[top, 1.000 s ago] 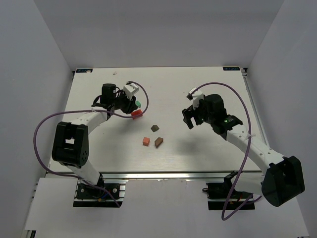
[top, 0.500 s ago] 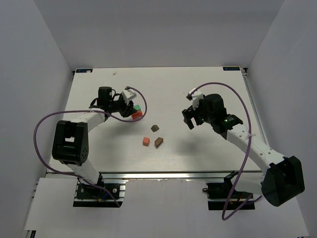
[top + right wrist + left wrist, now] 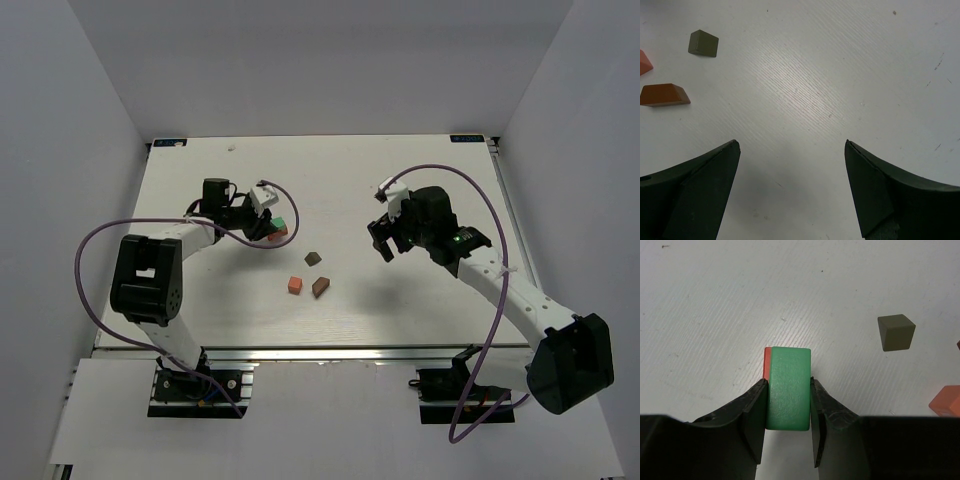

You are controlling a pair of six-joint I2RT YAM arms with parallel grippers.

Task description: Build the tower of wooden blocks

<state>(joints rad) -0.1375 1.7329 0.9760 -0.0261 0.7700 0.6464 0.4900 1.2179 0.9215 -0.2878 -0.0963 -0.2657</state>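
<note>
My left gripper [image 3: 787, 382] is shut on the mint-green slab [image 3: 788, 367], fingers on its two long sides. The red piece [image 3: 767, 359] shows as a thin strip under the slab's left edge; I cannot tell if they touch. In the top view the left gripper [image 3: 268, 226] holds the green slab [image 3: 282, 222] over the red piece [image 3: 277, 234]. A dark brown cube [image 3: 313, 258], an orange cube [image 3: 294, 285] and a brown wedge [image 3: 321, 287] lie loose near the table's middle. My right gripper [image 3: 385, 243] is open and empty above bare table [image 3: 790, 165].
The dark brown cube [image 3: 896, 332] lies to the right of the held slab, and the orange cube [image 3: 946, 401] is at the frame's right edge. In the right wrist view the dark cube [image 3: 703, 43] and brown wedge [image 3: 664, 95] lie far left.
My left gripper has carried the green slab toward me and down until it sits over the red piece. The right arm and the loose blocks have not moved.
</note>
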